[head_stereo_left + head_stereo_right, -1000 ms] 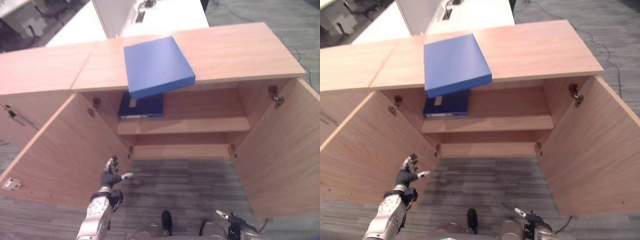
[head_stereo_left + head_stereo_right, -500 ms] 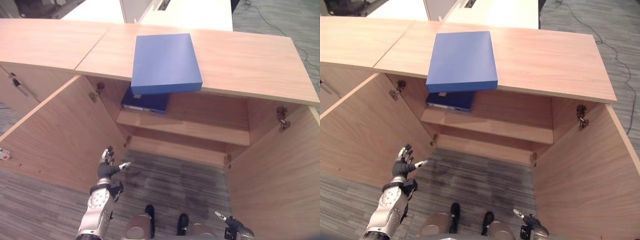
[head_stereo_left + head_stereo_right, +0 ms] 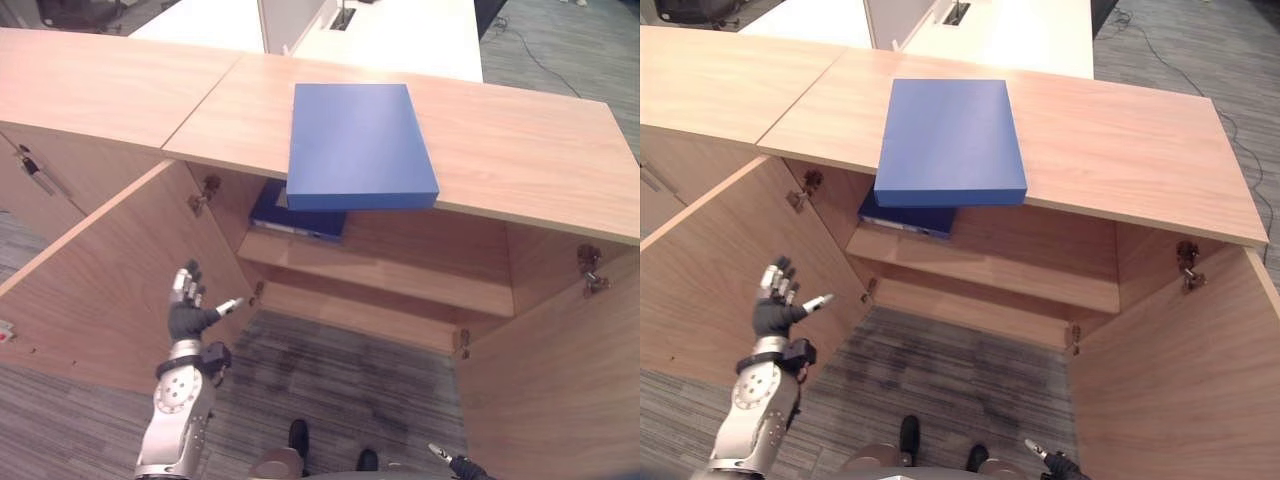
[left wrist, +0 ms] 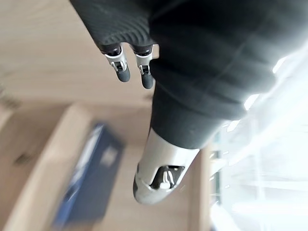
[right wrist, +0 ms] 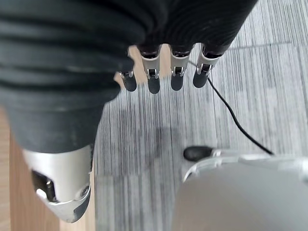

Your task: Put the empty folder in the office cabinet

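Observation:
A flat blue folder (image 3: 360,145) lies on the cabinet top (image 3: 520,150), its near end jutting over the front edge. Under it, a darker blue folder (image 3: 300,215) rests on the upper shelf (image 3: 400,280) inside; the left wrist view shows the same dark folder (image 4: 91,178). My left hand (image 3: 188,315) is raised before the open left door (image 3: 90,290), fingers spread and straight, holding nothing. Low at the bottom edge my right hand (image 3: 455,463) hangs over the carpet; its fingers (image 5: 163,79) are relaxed and empty.
Both cabinet doors stand wide open, the right door (image 3: 560,400) reaching toward me. A lower shelf (image 3: 350,315) sits beneath the upper one. Grey carpet (image 3: 340,390) lies between the doors. A white desk (image 3: 400,30) stands behind the cabinet.
The camera has swung, shifting the whole picture. My left hand has risen higher beside the left door; my right hand now appears nearer the bottom edge. The folders have not moved.

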### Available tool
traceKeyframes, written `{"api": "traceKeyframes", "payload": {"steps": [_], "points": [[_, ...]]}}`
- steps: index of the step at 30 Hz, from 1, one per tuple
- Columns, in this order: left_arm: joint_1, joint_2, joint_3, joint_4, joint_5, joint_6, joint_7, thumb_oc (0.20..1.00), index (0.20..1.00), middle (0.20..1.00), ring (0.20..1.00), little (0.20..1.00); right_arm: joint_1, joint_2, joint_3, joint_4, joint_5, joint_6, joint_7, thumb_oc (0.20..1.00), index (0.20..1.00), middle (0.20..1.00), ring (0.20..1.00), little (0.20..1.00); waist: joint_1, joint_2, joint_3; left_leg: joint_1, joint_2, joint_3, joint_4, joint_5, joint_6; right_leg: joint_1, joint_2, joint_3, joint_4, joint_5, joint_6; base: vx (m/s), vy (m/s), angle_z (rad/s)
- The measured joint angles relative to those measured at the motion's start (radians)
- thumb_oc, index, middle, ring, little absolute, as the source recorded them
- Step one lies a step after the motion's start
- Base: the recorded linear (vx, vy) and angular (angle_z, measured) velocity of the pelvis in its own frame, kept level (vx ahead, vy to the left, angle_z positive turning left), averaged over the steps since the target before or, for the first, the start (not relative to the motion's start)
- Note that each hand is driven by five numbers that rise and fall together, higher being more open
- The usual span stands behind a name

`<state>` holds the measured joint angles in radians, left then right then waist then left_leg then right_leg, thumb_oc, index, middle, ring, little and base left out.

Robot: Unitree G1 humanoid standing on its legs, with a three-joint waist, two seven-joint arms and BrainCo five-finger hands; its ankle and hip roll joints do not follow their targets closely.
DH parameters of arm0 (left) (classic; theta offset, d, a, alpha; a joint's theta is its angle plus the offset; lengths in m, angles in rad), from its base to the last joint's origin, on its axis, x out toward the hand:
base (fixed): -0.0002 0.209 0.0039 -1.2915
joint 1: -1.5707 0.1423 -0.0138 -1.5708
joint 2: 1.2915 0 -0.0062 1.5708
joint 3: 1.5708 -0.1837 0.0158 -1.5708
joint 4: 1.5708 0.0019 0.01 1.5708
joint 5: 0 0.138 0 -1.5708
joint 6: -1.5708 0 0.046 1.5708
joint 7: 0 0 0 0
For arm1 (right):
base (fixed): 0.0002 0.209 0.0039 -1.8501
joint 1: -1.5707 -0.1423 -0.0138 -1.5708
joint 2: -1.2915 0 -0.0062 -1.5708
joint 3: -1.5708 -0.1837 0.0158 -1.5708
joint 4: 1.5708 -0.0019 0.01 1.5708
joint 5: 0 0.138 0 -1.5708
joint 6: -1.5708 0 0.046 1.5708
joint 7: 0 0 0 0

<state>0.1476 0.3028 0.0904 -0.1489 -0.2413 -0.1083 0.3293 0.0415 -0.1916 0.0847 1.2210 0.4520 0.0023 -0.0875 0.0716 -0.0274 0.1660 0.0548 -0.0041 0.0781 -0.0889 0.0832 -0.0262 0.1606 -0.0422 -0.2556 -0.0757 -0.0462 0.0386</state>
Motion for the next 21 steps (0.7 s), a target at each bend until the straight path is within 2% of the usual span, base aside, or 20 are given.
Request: {"api": "traceKeyframes", "payload": {"steps": [1, 6, 8, 14, 18, 21], "points": [[-0.016, 0.031, 0.023, -0.039, 0.060, -0.017, 0.019, 1.000, 1.000, 1.000, 1.000, 1.000, -0.001, 0.001, 0.000, 0.001, 0.000, -0.002, 0.000, 1.000, 1.000, 1.000, 1.000, 1.000, 0.005, 0.000, -0.009, 0.001, 0.000, 0.000, 0.000, -0.001, 0.001, 0.006, 0.002, 0.000, -0.008, 0.002, 0.001, 0.03, 0.023, 0.00], [-0.111, 0.071, 0.022, -0.100, 0.213, -0.022, 0.056, 1.000, 1.000, 1.000, 1.000, 1.000, -0.003, 0.000, 0.006, 0.015, 0.000, -0.006, 0.000, 1.000, 1.000, 1.000, 1.000, 1.000, 0.004, 0.009, -0.035, 0.011, 0.002, 0.002, 0.000, -0.003, 0.002, 0.016, 0.005, 0.003, -0.012, 0.004, -0.001, 0.05, 0.032, -0.02], [-0.192, 0.115, -0.006, -0.121, 0.279, -0.027, 0.065, 1.000, 1.000, 1.000, 1.000, 1.000, -0.009, -0.002, 0.019, 0.038, -0.001, -0.012, 0.000, 1.000, 1.000, 1.000, 1.000, 1.000, -0.001, 0.009, -0.048, 0.017, 0.006, 0.012, -0.001, -0.007, 0.005, 0.018, 0.007, 0.015, -0.012, 0.005, -0.002, 0.05, 0.030, -0.17], [-0.269, 0.189, -0.098, -0.183, 0.428, -0.058, 0.057, 1.000, 1.000, 1.000, 1.000, 1.000, -0.003, -0.002, 0.039, 0.040, -0.003, -0.012, 0.000, 1.000, 1.000, 1.000, 1.000, 1.000, -0.036, 0.010, -0.063, 0.025, 0.007, 0.036, -0.001, -0.011, 0.009, 0.015, 0.005, 0.041, -0.017, 0.009, 0.008, 0.04, 0.028, -0.14], [-0.339, 0.223, -0.177, -0.192, 0.490, -0.069, 0.044, 1.000, 1.000, 1.000, 1.000, 1.000, -0.001, -0.005, 0.061, 0.055, -0.023, -0.012, 0.000, 1.000, 1.000, 1.000, 1.000, 1.000, -0.038, 0.012, -0.071, 0.026, 0.007, 0.047, -0.001, -0.012, 0.010, 0.012, 0.004, 0.051, -0.017, 0.017, 0.004, 0.02, 0.017, -0.07], [-0.383, 0.223, -0.253, -0.185, 0.506, -0.075, 0.033, 1.000, 1.000, 1.000, 1.000, 1.000, -0.005, -0.006, 0.064, 0.071, -0.030, -0.013, -0.001, 1.000, 1.000, 1.000, 1.000, 1.000, -0.059, 0.017, -0.082, 0.029, 0.006, 0.052, -0.001, -0.012, 0.011, 0.013, 0.002, 0.055, -0.017, 0.020, 0.007, 0.01, 0.013, -0.03]]}}
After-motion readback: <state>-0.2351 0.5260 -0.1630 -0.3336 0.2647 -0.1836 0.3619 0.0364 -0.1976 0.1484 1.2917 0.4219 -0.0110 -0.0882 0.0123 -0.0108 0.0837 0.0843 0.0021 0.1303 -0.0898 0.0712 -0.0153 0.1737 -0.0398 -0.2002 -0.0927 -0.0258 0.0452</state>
